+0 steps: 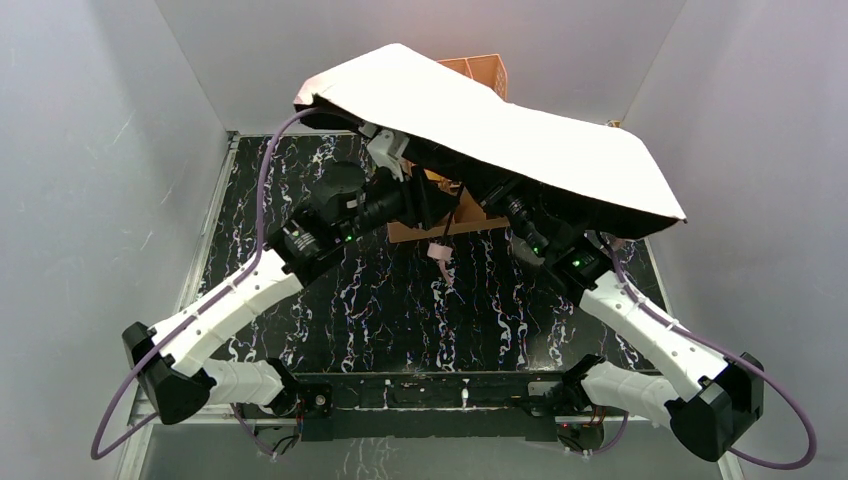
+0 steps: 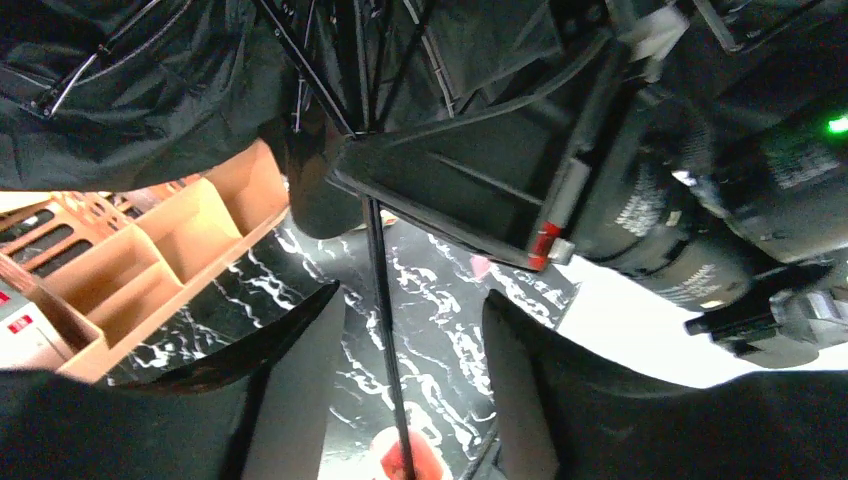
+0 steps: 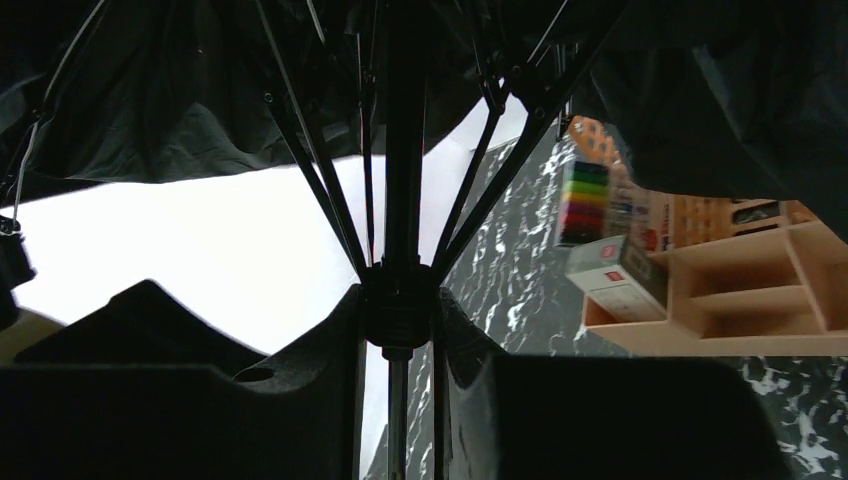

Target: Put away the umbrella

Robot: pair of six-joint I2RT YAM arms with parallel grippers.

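Right pincer [image 3: 398, 312] fingers fill the bottom of the right wrist view and pinch the umbrella [image 3: 150, 100] at the black hub [image 3: 400, 295] on its shaft [image 3: 405, 150], one finger pressed against each side of the hub. Thin metal ribs [image 3: 310, 185] fan up from that hub into the black underside of the canopy.

Left pincer [image 2: 412, 300] stands spread. Its two fingers lie apart on either side of the thin shaft, which runs through the gap without touching either finger.

From above, the umbrella is open and held in the air over the far half of the tabletop [image 1: 400, 310], pale pink side up, with the canopy sloping down toward the right. Both arms reach under it, and the left pincer shows below the fabric's edge in that view. A pink strap [image 1: 440, 252] hangs below the canopy between the two arms.

An orange organiser [image 1: 482, 70] sits at the far side of the tabletop, partly covered by the canopy. Its open compartments show in both wrist views.
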